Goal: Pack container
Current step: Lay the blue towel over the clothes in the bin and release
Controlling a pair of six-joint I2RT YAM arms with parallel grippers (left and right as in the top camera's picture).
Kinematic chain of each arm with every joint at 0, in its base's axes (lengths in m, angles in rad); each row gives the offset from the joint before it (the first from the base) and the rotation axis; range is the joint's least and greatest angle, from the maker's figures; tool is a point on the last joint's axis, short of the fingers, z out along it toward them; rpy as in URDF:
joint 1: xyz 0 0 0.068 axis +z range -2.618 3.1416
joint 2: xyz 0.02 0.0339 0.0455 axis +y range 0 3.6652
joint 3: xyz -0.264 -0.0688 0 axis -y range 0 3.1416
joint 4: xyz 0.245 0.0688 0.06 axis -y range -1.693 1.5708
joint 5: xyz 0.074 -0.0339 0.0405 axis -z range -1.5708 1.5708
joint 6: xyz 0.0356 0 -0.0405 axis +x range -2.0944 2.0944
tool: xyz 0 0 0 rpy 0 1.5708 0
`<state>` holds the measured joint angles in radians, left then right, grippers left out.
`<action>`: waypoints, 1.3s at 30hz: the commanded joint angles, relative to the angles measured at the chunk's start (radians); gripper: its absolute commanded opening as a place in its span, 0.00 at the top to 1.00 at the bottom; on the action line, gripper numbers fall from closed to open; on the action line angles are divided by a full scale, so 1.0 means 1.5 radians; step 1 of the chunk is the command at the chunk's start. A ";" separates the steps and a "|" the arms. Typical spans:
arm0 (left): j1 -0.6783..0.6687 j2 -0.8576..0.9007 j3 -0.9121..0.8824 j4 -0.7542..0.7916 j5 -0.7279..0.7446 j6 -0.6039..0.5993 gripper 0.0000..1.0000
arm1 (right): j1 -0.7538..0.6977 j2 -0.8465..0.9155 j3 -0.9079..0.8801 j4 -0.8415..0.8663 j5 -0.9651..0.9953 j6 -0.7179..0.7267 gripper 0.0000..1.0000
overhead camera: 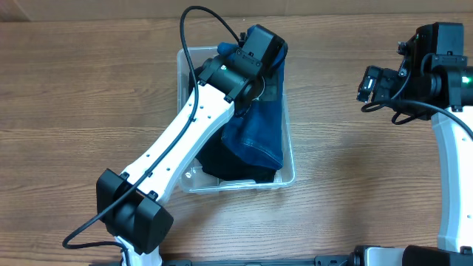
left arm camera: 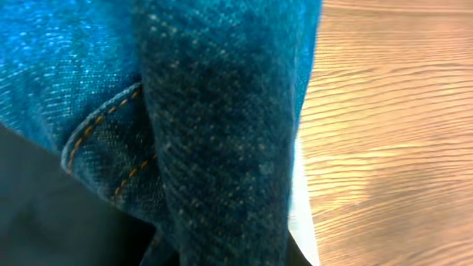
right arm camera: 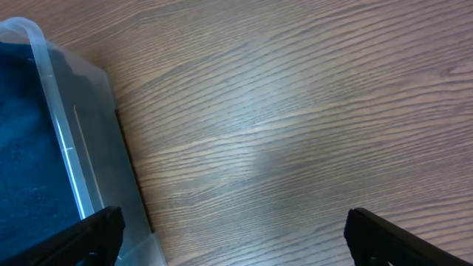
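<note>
The clear container (overhead camera: 179, 89) stands mid-table, holding blue jeans (overhead camera: 260, 133) over a black garment (overhead camera: 225, 168). My left gripper (overhead camera: 267, 70) reaches over the container's far right part. In the left wrist view, a fold of the jeans (left arm camera: 222, 111) runs between its fingers (left arm camera: 229, 255), which seem shut on it, with the black garment (left arm camera: 44, 214) to the left. My right gripper (overhead camera: 367, 85) is open and empty above the table, right of the container. In the right wrist view its open fingers (right arm camera: 236, 236) frame bare wood, with the container's wall (right arm camera: 74, 148) at left.
The wooden table (overhead camera: 355, 170) surrounds the container on all sides. The left arm's white links and black cable cross over the container's left half. The right arm's base stands at the far right edge.
</note>
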<state>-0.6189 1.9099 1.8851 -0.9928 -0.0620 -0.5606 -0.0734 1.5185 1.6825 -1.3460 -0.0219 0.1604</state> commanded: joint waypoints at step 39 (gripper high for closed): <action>0.327 -0.035 -0.102 -0.013 0.404 0.328 0.96 | -0.003 -0.001 0.001 0.008 -0.002 -0.002 0.00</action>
<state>-0.1032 2.0491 1.7451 -1.0058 0.5972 -0.1909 -0.0731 1.5185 1.6825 -1.3369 -0.0219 0.1589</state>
